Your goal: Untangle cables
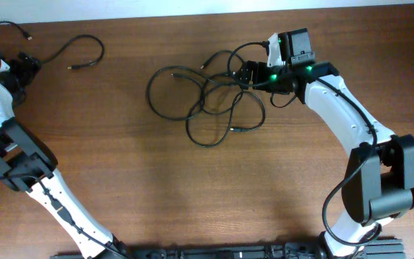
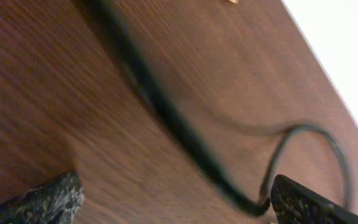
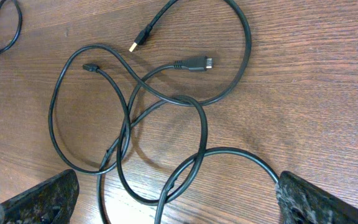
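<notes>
In the overhead view, the tangle of cables (image 1: 207,97) lies in the upper middle of the wooden surface (image 1: 192,194), and its loops spread mostly left to right across the frame. The right pincer (image 1: 250,72) sits at the tangle's upper right edge, so the crossings lie to its left and slightly below. A loose cable (image 1: 100,47) curves through the upper left, well apart from the tangle, and one end runs toward the left pincer (image 1: 27,65) by the frame's left edge. The right arm is much the nearer to the knot.

The left wrist view is blurred. The left pincer (image 2: 178,186) stands wide, with a finger in each lower corner. The loose cable (image 2: 166,118) runs diagonally from the top down to the lower right finger (image 2: 303,202), then loops back up on the right. It does not look clamped.

In the right wrist view, the right pincer (image 3: 179,183) is also wide and holds nothing. The tangle of cables (image 3: 185,99) fills the frame above it, with one strand arcing across the gap between the fingers. A gold-tipped plug (image 3: 138,40), a dark plug (image 3: 194,63) and a small plug (image 3: 91,66) lie free near the top. The arcing strand looks like the nearest grab, since the main crossing sits further up the frame.
</notes>
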Action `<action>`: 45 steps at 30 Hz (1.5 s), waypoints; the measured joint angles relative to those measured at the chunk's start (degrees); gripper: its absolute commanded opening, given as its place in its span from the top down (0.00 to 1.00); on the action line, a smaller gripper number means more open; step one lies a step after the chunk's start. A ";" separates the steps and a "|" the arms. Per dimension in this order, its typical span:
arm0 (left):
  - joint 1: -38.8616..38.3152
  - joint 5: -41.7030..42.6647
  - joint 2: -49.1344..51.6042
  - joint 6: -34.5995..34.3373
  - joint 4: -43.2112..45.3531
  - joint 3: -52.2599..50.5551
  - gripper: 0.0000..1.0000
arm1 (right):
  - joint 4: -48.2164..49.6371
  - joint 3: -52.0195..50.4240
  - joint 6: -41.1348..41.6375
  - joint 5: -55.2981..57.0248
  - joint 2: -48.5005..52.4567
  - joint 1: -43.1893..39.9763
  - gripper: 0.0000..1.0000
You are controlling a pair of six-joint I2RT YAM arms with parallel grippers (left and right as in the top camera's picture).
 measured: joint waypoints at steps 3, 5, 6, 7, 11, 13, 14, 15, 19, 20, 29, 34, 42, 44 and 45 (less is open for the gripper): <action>-0.31 -5.62 -3.65 4.81 0.98 -0.68 0.01 | 0.00 0.00 -0.04 0.00 0.00 0.00 0.01; -0.83 -6.56 -9.49 5.46 -0.94 -0.66 0.01 | 0.07 0.00 -0.02 0.00 0.00 0.00 0.01; -1.95 -6.86 -13.29 5.70 -4.07 -0.63 0.01 | -0.11 0.00 -0.04 0.00 0.00 0.00 0.01; -3.39 -7.04 -15.47 5.88 -6.05 -0.52 0.01 | -0.04 0.00 -0.04 0.00 0.00 0.00 0.01; -12.90 -11.96 -17.16 7.69 -16.39 -0.44 0.01 | -0.09 0.00 -0.02 0.00 0.00 0.00 0.01; -16.70 -13.31 -17.14 10.80 -16.57 -0.46 0.01 | -0.11 0.00 -0.04 0.00 0.00 0.00 0.01; -18.75 -14.43 -16.65 15.54 -15.43 -0.46 0.01 | -0.07 0.00 -0.04 0.00 0.00 0.00 0.01; -19.47 -14.84 -15.80 18.78 -14.25 -0.44 0.00 | -0.15 0.00 -0.04 0.00 0.00 0.00 0.01; -22.21 -15.87 -4.83 41.33 -9.97 -0.66 0.06 | 0.04 0.00 -0.04 0.00 0.00 0.00 0.01; -22.47 -15.89 -3.41 45.00 -9.99 -0.87 0.07 | -0.04 0.00 -0.02 0.00 0.00 0.00 0.01; -21.27 -14.36 -0.90 55.30 -7.69 -0.46 0.56 | 0.00 0.00 -0.02 0.00 0.00 0.00 0.01; -17.22 -11.23 -0.63 54.82 -9.09 -0.26 0.69 | 0.00 0.00 -0.04 0.00 0.00 0.00 0.01; -16.04 -8.07 2.38 42.03 -1.40 2.60 1.00 | 0.00 0.00 -0.02 0.00 0.00 0.00 0.01; -15.67 -3.82 3.72 33.11 2.60 9.09 1.00 | 0.02 0.00 -0.02 0.00 0.00 0.00 0.01; -15.61 -0.50 3.76 27.58 7.48 14.12 1.00 | 0.04 0.00 -0.02 0.00 0.00 0.00 0.01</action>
